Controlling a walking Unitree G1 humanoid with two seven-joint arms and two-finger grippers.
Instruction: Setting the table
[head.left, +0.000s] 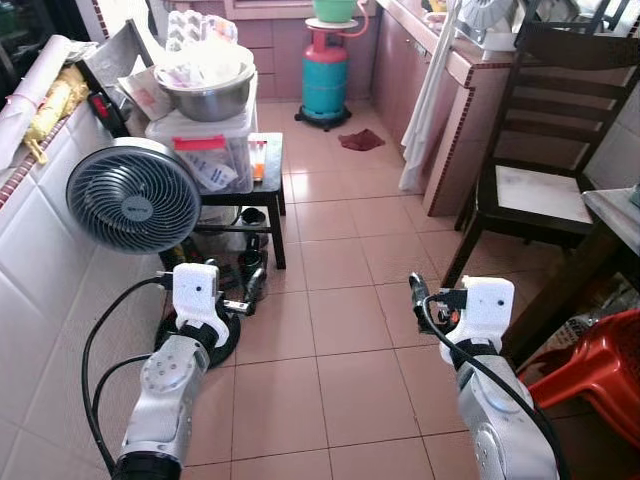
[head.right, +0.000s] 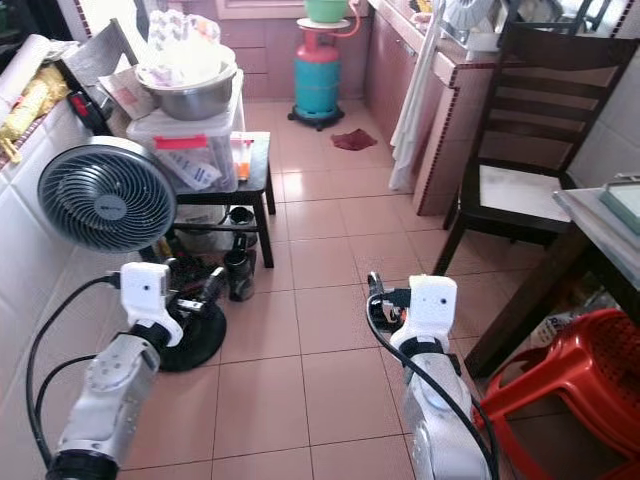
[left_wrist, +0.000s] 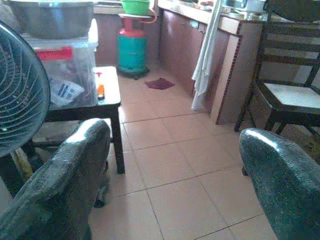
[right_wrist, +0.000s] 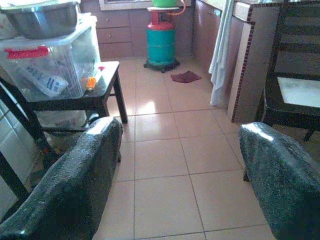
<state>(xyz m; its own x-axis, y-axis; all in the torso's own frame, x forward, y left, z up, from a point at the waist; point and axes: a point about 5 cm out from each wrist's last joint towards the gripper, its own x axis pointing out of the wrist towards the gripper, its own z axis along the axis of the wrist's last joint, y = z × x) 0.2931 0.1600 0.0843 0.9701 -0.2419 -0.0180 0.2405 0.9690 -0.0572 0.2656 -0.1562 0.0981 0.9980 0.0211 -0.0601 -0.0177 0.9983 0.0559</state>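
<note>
Both silver arms reach forward low over the pink tiled floor (head.left: 340, 330). Each wrist view shows its jaws standing wide with nothing between them: the left gripper (head.left: 250, 297) hangs close to a round grey fan (head.left: 134, 194) and its black base, while the right gripper (head.left: 417, 293) hovers over bare tiles, just short of a dark wooden chair (head.left: 545, 150). A red plastic stool (head.left: 600, 375) sits beside the right arm, tucked under the corner of a dark bench (head.left: 612, 215) at the right edge; nothing for laying a meal can be made out on the little of its top that shows. Left of the open floor, a small black side bench (head.left: 268, 165) carries a clear plastic storage box (head.left: 205, 150) with a steel bowl (head.left: 205, 85) on top. Further back a teal gas cylinder (head.left: 325, 80) stands against the pink cabinets, with a dark red rag (head.left: 360, 140) on the tiles nearby and a white cloth (head.left: 425, 100) hanging from the tiled counter's edge.
</note>
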